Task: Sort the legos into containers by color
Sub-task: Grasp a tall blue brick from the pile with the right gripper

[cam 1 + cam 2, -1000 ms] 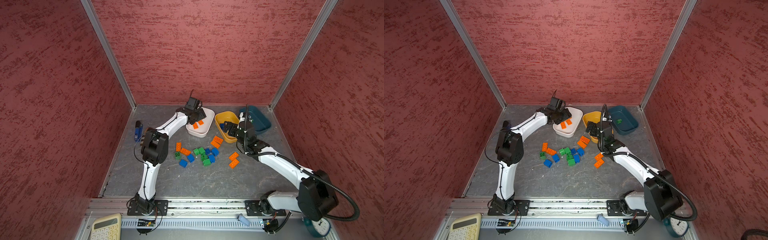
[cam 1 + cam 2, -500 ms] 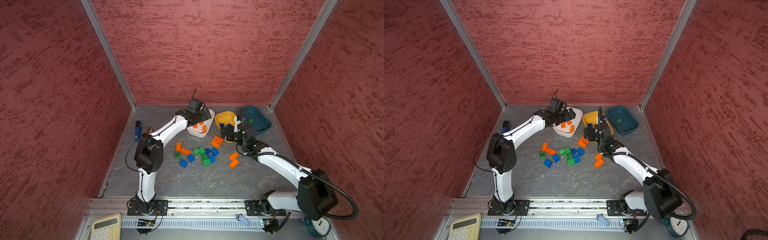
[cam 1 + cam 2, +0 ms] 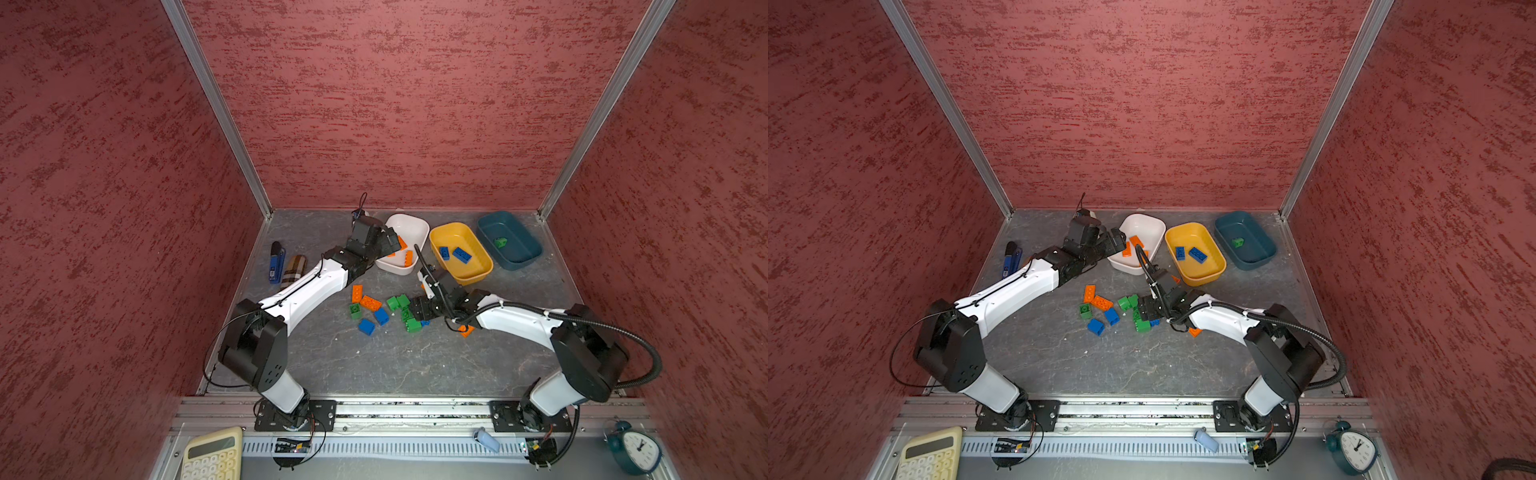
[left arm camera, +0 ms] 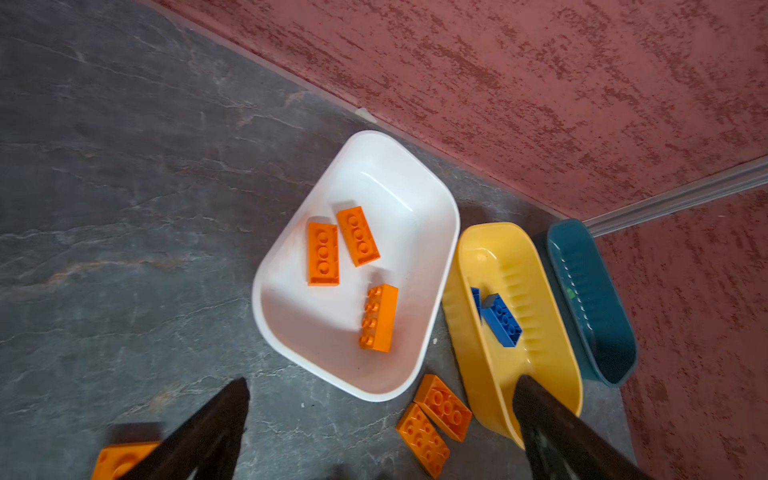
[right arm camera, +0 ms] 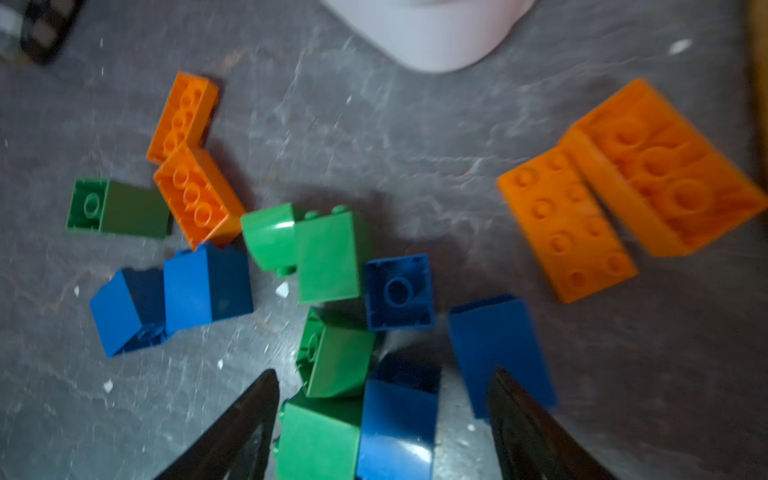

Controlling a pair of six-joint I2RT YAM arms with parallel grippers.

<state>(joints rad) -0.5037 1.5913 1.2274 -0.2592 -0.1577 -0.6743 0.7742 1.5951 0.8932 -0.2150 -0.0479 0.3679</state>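
My left gripper (image 4: 382, 380) hangs open and empty at the rim of the white tub (image 4: 395, 187) holding orange legos (image 4: 323, 253). My right gripper (image 5: 380, 374) straddles a green brick (image 5: 336, 361) and a blue brick (image 5: 399, 415) in the loose pile (image 3: 392, 301), jaws apart. Closing now risks pinching both colors together.

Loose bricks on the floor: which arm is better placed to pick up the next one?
Right. The right tool hangs directly over the blue and green pile, jaws apart; the left tool is off by the white tub.
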